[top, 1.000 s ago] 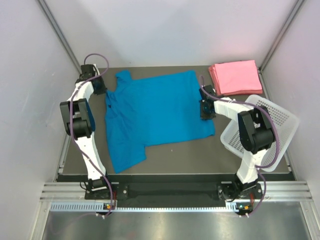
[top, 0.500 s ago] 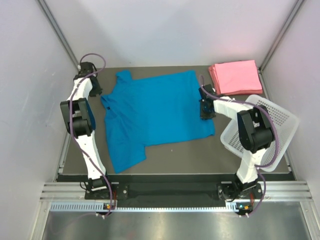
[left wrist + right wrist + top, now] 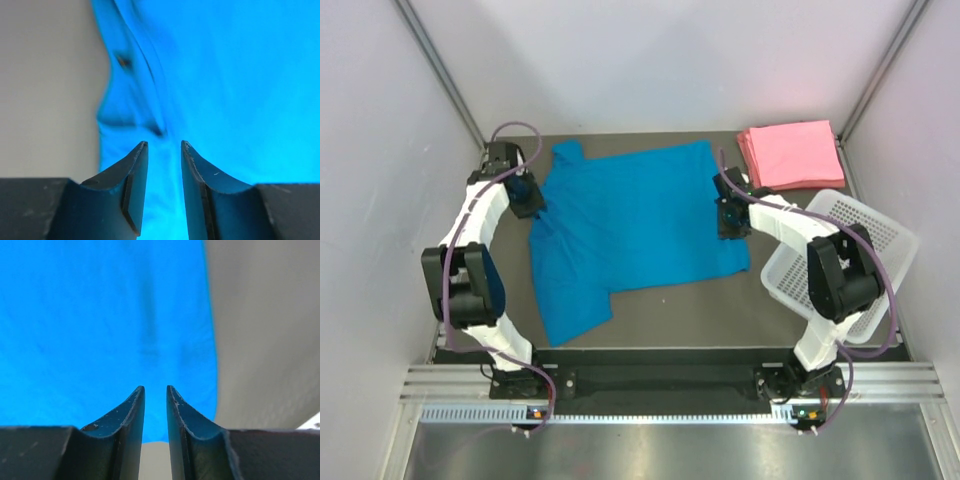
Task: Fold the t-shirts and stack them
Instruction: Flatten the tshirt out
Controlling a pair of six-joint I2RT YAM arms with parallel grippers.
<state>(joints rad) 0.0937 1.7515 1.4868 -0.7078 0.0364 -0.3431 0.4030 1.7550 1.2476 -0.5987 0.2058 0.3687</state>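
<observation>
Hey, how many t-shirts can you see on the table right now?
2 at least: one bright blue cloth t-shirt spread mid-table; a folded pink cloth stack at the far right corner, layers uncountable.

Behind each tool, the left arm (image 3: 480,203) and the right arm (image 3: 776,210) are built of white links joined by bulky black motor housings. A thin purple cable (image 3: 515,126) loops loosely along each arm. The left tool (image 3: 164,145) and the right tool (image 3: 155,388) each end in two dark, curved fingers (image 3: 131,172). The fingers taper to narrow tips, are faintly scratched, and sit on blocky black mounts.
</observation>
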